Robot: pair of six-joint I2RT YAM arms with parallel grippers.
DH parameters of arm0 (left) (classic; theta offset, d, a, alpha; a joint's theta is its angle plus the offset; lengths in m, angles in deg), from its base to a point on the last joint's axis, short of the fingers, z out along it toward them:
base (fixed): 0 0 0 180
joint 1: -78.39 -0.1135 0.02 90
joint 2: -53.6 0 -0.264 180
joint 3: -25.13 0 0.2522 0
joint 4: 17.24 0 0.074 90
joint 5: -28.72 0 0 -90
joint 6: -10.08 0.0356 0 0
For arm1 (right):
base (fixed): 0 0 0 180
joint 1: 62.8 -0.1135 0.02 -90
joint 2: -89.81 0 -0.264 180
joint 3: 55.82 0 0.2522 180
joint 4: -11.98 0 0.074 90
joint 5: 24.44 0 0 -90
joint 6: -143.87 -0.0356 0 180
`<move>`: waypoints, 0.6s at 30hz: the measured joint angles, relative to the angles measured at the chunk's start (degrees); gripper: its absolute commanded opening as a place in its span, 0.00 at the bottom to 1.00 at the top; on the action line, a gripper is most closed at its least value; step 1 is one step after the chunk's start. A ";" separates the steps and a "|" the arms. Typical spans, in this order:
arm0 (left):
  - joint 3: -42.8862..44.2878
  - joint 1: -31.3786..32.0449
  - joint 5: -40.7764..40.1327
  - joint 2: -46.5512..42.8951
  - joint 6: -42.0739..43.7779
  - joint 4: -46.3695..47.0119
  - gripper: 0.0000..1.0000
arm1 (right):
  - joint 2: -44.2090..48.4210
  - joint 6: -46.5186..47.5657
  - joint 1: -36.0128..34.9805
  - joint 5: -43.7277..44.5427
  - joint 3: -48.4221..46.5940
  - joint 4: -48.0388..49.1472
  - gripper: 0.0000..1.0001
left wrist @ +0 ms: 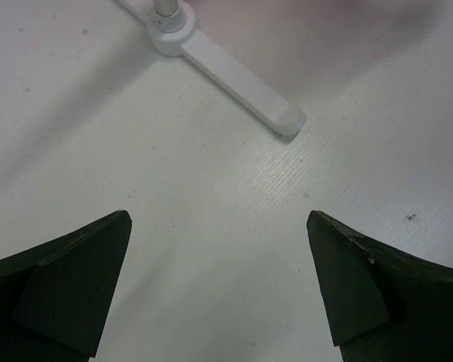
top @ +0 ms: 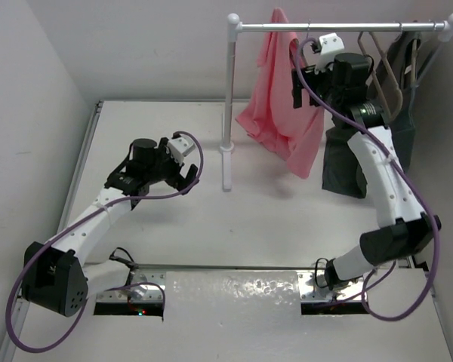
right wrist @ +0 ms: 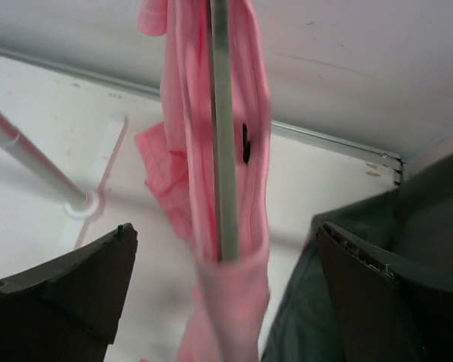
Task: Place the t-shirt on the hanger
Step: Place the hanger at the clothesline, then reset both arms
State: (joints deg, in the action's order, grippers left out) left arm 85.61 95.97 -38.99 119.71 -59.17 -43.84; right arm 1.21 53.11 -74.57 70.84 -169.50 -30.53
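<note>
The salmon-pink t-shirt [top: 281, 113] hangs from the silver rail [top: 340, 27] of the rack. In the right wrist view the t-shirt [right wrist: 177, 143] is draped over a thin taupe-grey hanger arm [right wrist: 223, 151], whose lower end is covered by pink fabric. My right gripper [top: 297, 89] is up at the shirt's right side. It is open [right wrist: 223, 249], with its jaws wide on either side of shirt and hanger and not touching them. My left gripper [top: 183, 172] is open and empty [left wrist: 219, 226], low over the bare table near the rack's foot [left wrist: 226, 72].
A dark grey-green garment [top: 355, 154] hangs just right of the t-shirt and shows in the right wrist view [right wrist: 347, 317]. Spare taupe hangers [top: 383, 72] hang further right on the rail. The white rack post [top: 230, 98] stands mid-table. Walls close the back and left.
</note>
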 measured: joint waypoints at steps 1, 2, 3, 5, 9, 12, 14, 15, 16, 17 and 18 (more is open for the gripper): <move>-0.09 -0.02 0.04 -0.04 0.04 -0.09 0.99 | 1.60 0.44 0.00 0.28 0.72 -1.07 0.99; -0.20 -0.02 0.02 -0.24 0.20 -0.31 0.99 | 3.67 0.94 0.00 0.52 1.51 -2.14 0.99; -0.28 -0.02 0.00 -0.42 0.33 -0.63 0.99 | 5.77 1.38 -0.04 0.83 1.95 -3.19 0.99; -0.35 -0.04 -0.04 -1.16 0.55 -1.16 1.00 | 9.92 2.38 -0.09 1.53 2.23 -4.28 0.99; -1.40 -1.29 -0.83 -3.19 0.50 -1.33 1.00 | 20.33 3.87 -0.07 -1.07 3.39 -4.13 0.99; -5.01 -4.90 -3.72 -5.70 -0.98 0.55 1.00 | 31.45 3.39 -0.04 -10.12 12.57 1.88 0.99; -8.52 -7.26 -7.08 -7.58 -2.05 2.60 1.00 | 40.41 0.76 -0.09 -17.35 24.90 8.22 0.99; -10.78 -8.37 -9.05 -8.70 -2.71 3.91 1.00 | 44.48 -1.07 -0.24 -20.76 32.37 10.97 0.99; -12.79 -9.20 -11.06 -9.68 -3.23 4.87 1.00 | 47.45 -2.89 -0.37 -23.17 38.82 14.12 0.99; -14.82 -10.05 -13.35 -10.54 -3.82 6.08 1.00 | 49.22 -4.83 -0.42 -25.20 45.09 15.63 0.99; -16.94 -10.80 -16.09 -11.37 -4.72 7.45 1.00 | 49.81 -7.10 -0.42 -26.25 52.04 17.38 0.99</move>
State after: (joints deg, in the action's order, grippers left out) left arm 68.67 85.17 -55.08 108.34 -63.89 -36.39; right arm 51.02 46.01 -74.99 44.59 -117.46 -13.16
